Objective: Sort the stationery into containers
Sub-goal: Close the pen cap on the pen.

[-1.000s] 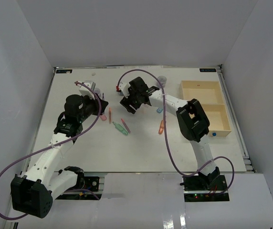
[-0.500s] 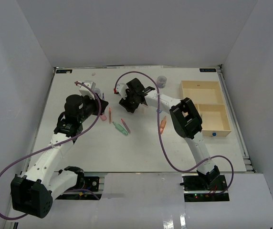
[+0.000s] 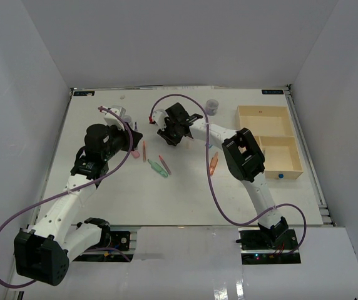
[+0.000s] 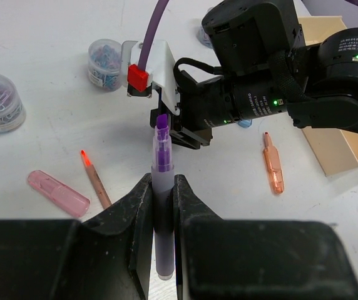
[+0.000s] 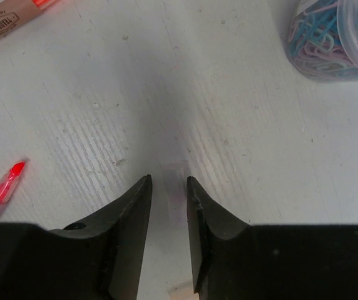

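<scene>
while the beige tray sits at the far right of the table, both arms meet left of centre, well apart from it. the left gripper is clamped on an uncapped purple marker, its tip pointing at the right gripper, whose jaws stand a narrow gap apart; they hold nothing yet. this looks like a handover, since the tray lies on the right arm's side. next, the right jaws would need to line up on the marker's free end and grip before the left lets go. two paper-clip pots, an orange marker and a red-tipped pen lie loose nearby.
</scene>
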